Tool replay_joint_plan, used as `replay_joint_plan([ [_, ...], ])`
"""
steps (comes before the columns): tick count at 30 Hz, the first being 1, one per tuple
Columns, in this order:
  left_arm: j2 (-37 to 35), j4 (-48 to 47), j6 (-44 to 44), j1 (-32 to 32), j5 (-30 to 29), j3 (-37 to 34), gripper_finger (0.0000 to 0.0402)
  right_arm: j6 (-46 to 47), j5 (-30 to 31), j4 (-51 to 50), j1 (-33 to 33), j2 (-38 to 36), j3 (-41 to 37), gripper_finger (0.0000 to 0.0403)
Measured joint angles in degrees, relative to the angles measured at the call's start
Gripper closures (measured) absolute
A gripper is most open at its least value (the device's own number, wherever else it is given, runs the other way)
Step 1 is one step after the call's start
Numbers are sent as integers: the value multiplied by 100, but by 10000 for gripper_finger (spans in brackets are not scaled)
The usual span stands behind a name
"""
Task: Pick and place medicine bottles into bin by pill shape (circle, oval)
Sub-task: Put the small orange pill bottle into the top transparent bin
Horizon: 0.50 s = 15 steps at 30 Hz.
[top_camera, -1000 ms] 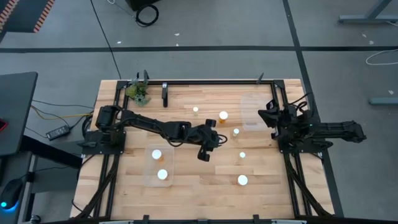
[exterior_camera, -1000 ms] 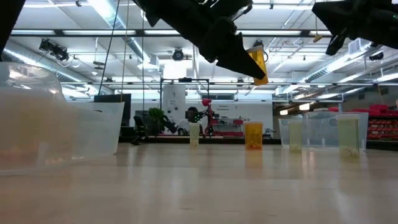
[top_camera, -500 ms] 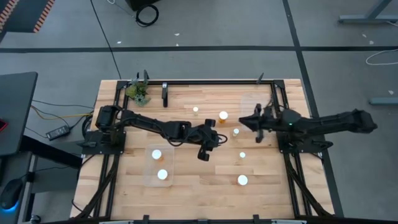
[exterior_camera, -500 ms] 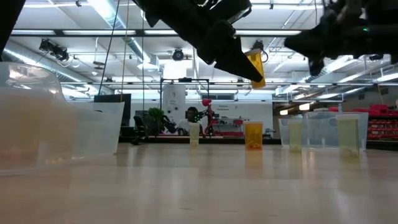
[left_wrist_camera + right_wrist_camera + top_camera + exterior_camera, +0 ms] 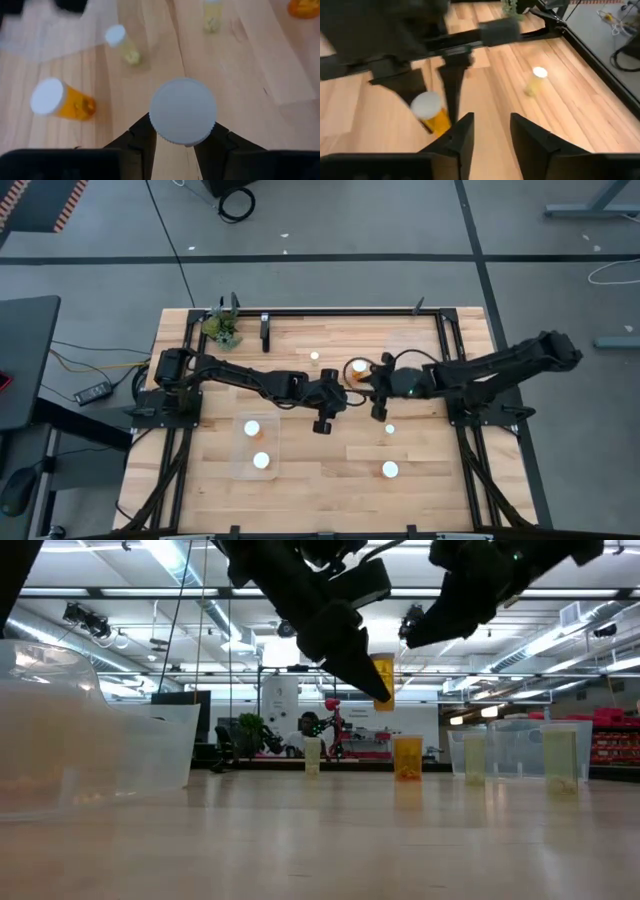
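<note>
- The left gripper (image 5: 322, 416) hangs above the middle of the table in the high view, its arm reaching in from the left edge; it is clamped on an amber medicine bottle (image 5: 383, 671), which the low view shows lifted clear of the tabletop near the upper centre of the frame.
- In the left wrist view the held bottle's white cap (image 5: 183, 110) fills the lower centre, pinched between the two dark fingers (image 5: 142, 142).
- The right gripper (image 5: 378, 402) sits just right of the left one in the high view, its arm stretching in from the right; its fingers (image 5: 465, 131) stand parted with nothing between them.
- Other bottles stand on the wood around both grippers: one with an orange body (image 5: 358, 368) at upper centre, just beside the right arm, a small one (image 5: 314, 357) left of it, one (image 5: 389, 429) below the right arm, and one (image 5: 389, 469) toward the lower right.
- A clear bin (image 5: 240, 461) at lower left holds two white-capped bottles (image 5: 252, 427).
- A second clear bin (image 5: 402, 345) lies at upper right, partly covered by the right arm.
- A small green plant (image 5: 223, 328) stands at the table's upper left corner.
</note>
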Motion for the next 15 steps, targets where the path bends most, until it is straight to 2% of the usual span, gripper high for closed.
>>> replay_joint_plan([
  [6,-161,-336,-34,-24,18,-7,286,39,626,14,813,200,302,234],
  [10,-328,-373,-150,-26,375,-4,290,225,1458,210,1418,331,313,228],
  [15,-366,-158,-190,-28,793,-4,284,301,2054,793,1871,775,318,228],
])
